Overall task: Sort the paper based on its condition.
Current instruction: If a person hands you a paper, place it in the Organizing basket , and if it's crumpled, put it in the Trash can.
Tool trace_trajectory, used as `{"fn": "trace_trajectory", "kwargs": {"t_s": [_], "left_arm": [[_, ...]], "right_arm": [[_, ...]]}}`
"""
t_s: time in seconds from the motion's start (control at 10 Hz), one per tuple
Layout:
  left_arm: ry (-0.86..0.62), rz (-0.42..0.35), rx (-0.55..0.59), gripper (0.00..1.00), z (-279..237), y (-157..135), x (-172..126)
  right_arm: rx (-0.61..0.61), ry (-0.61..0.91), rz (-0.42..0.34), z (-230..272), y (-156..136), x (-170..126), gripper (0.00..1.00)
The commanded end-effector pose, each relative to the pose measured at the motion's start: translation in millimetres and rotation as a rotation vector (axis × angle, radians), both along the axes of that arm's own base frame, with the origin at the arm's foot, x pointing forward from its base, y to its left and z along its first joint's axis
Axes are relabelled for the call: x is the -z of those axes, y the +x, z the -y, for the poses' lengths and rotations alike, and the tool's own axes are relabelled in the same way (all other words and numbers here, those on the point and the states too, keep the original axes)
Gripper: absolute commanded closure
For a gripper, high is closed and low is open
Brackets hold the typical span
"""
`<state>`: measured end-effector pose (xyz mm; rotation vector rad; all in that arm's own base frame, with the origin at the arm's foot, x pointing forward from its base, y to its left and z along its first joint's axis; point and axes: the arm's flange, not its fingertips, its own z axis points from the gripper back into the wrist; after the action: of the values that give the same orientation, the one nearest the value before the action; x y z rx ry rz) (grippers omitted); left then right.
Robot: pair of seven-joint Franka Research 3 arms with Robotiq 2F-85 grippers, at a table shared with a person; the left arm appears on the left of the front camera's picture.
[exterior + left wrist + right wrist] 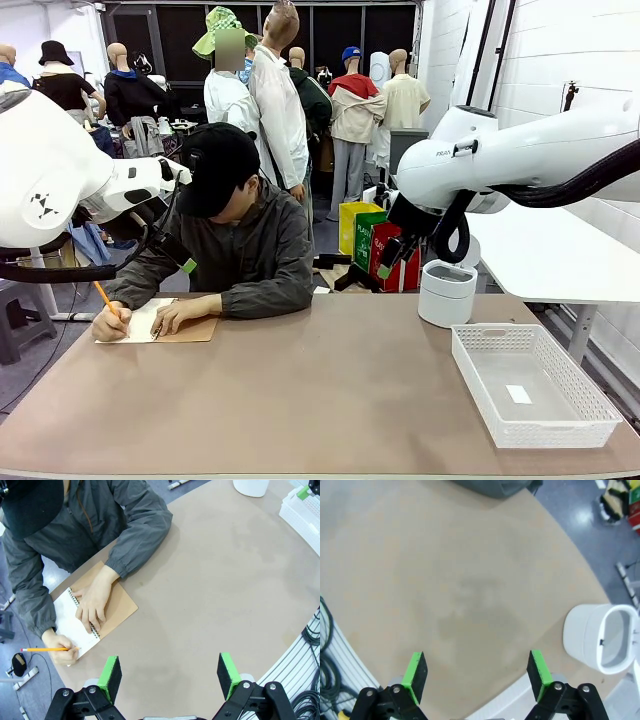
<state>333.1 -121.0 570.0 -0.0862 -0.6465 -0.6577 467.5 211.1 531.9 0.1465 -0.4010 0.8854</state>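
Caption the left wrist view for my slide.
Open left pincer hovers over the table; a person writes on the paper.

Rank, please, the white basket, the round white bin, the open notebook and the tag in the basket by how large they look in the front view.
1. White basket, nearest the camera.
2. Open notebook and round white bin: too close to rank, since the notebook lies flat, partly under the person's hands.
3. Tag, smallest.

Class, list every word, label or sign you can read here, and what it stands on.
"FRA", the rest too small: white right arm.
Print on the coloured bags: too blurred to read.
Writing on the paper under the pencil: too small to read.
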Motion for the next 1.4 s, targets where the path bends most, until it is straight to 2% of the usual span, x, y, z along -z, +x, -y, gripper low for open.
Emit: {"fn": "trace_trajectory", "kwargs": {"t_s": [0.0, 0.2, 0.4, 0.6, 1.1, 1.3], "left_arm": [[0.001, -0.001, -0.001, 0.0, -1.1, 0.1, -0.3], [0.001, -0.001, -0.001, 0.0, -1.1, 0.1, -0.3], [0.001, -0.001, -0.001, 0.0, -1.1, 0.1, -0.3], [0.001, -0.001, -0.001, 0.0, -1.1, 0.1, -0.3], [0.001, -0.001, -0.001, 0.0, -1.1, 0.1, -0.3], [0.001, -0.001, -0.001, 0.0, -1.1, 0.1, -0.3]], "right_arm": [[-0.055, 0.099, 0.07, -6.7, -26.9, -13.1, 0.0], [-0.138, 0.142, 0.116, -8.3, -59.7, -21.9, 0.0], [-0.21, 0.217, 0.197, 0.9, -86.4, -28.6, 0.0], [-0.274, 0.278, 0.232, 7.7, -101.8, -32.0, 0.0], [-0.285, 0.324, 0.239, 21.1, -100.9, -31.1, 0.0], [-0.263, 0.289, 0.233, 17.6, -103.2, -41.9, 0.0]]}}
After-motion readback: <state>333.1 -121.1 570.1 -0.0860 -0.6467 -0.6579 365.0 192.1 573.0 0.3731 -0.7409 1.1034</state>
